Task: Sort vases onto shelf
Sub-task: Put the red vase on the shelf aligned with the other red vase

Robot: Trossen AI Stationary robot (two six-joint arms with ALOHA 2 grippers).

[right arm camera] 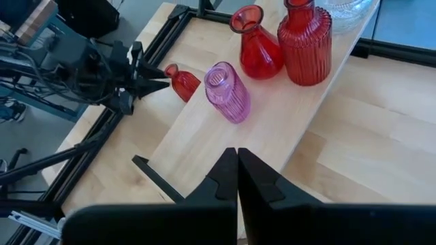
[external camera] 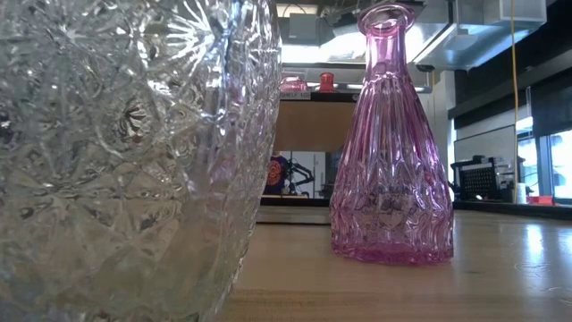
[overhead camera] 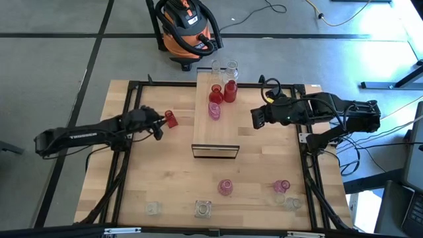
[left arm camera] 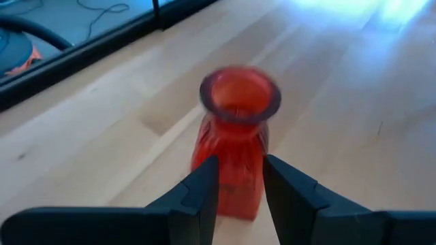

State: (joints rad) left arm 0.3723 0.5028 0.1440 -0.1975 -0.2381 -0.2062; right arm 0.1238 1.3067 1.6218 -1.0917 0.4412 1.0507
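A small red vase (overhead camera: 170, 119) (left arm camera: 238, 102) stands on the table left of the shelf (overhead camera: 217, 135), a light-wood plank. My left gripper (overhead camera: 160, 127) (left arm camera: 240, 163) is open by a narrow gap, its tips close to the vase's neck. My right gripper (overhead camera: 254, 118) (right arm camera: 236, 155) is shut and hovers right of the shelf. On the shelf's far part stand two red vases (right arm camera: 257, 42), a pink one (right arm camera: 228, 92) and clear ones (overhead camera: 223, 67). Near the table's near edge stand pink vases (overhead camera: 225, 187) (external camera: 391, 152) and clear vases (overhead camera: 203, 209) (external camera: 134, 152). My left gripper: the two fingers (left arm camera: 204, 190) slant down from the table's left close to the red vase's neck. The gap between them looks narrower than the vase's body. Whether the tips touch the glass, I cannot tell.
A black frame (overhead camera: 132, 89) runs round the tabletop. An orange and black vacuum cleaner (overhead camera: 186, 30) sits on the floor beyond the far edge. Bare wood lies between the shelf's near end (overhead camera: 215, 152) and the near row of vases.
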